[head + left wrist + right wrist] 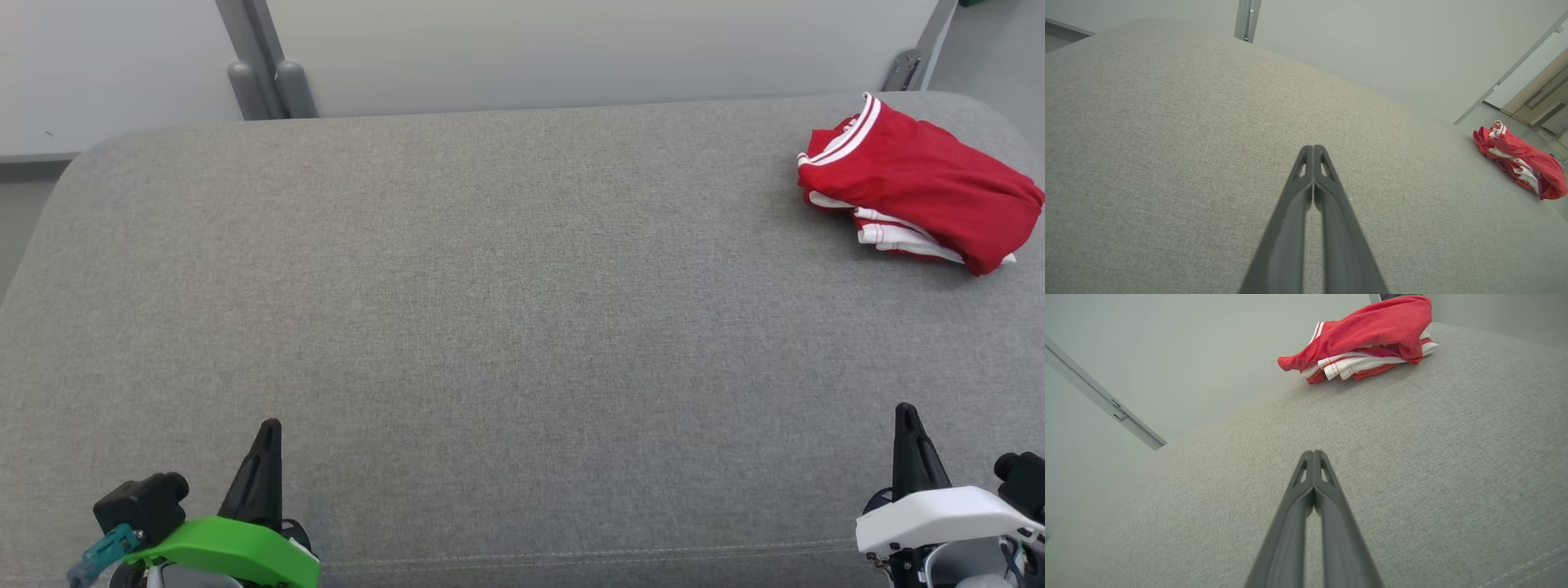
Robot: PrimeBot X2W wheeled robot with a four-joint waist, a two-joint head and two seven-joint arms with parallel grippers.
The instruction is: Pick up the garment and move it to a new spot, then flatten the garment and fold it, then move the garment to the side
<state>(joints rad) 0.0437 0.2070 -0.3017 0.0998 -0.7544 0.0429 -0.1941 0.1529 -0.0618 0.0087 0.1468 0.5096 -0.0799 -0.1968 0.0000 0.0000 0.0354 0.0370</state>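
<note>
The left gripper [268, 426] is sitting with its two dark fingers [1290, 228] pressing together into a single point, holding nothing. Just behind the fingers, a green wrist cover [229, 551] is wrapping the wrist, with a black camera block [140, 505] jutting out to its left. The right gripper [904, 411] is mirroring that pose, fingers meeting at the tips and gripping nothing, a white wrist cover [939, 506] lying behind them.

Red-white garment [922, 184], seemingly folded, far-right.
</note>
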